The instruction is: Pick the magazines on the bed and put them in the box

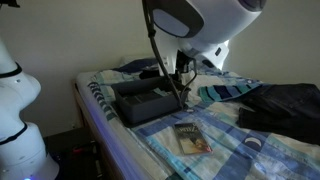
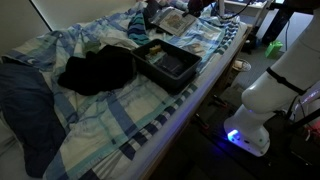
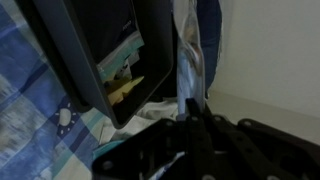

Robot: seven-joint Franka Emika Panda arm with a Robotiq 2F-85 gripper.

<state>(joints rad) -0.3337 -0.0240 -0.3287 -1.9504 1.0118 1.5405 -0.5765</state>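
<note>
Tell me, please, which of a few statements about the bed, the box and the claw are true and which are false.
1. The orange-tan magazine lies on the bed, outside the box. True.
2. The box stands on the floor beside the bed. False: it sits on the bed's checked sheet.
3. The claw is shut. True.
4. The dark cloth bundle lies inside the box. False: it lies on the sheet beside the box.
</note>
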